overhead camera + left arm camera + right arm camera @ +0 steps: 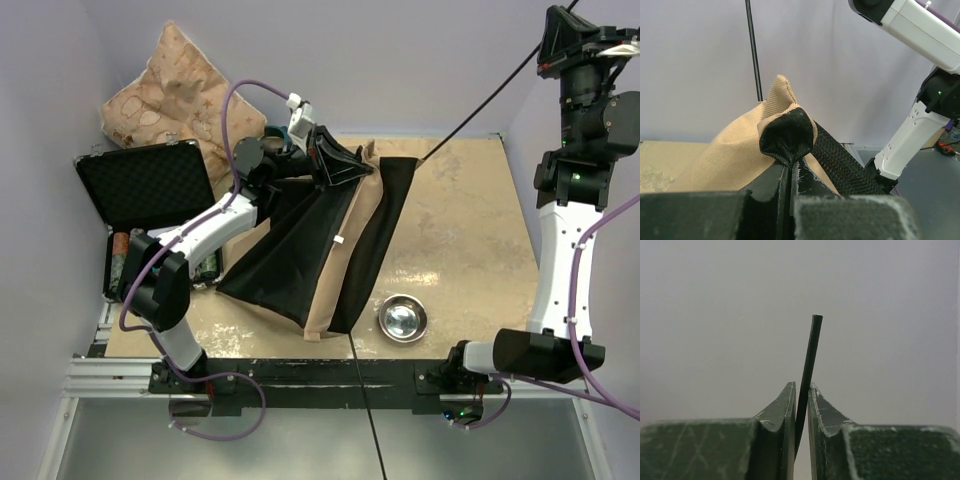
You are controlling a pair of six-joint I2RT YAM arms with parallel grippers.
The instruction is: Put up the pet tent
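Observation:
The pet tent hangs collapsed over the table, held up by its top, tan-beige fabric with black lining spread out. My left gripper is at its far top end and is shut on a bunched tip of the black lining, with tan fabric hanging below it. A thin dark pole runs from the tent's top up to the far right, where my raised right gripper holds it. In the right wrist view the pole stands pinched between the nearly closed fingers of the right gripper, its end poking out above them.
A star-patterned pillow leans at the back left. An open black case sits left of the tent. A metal bowl rests near the front edge. Another thin dark rod crosses the front rail.

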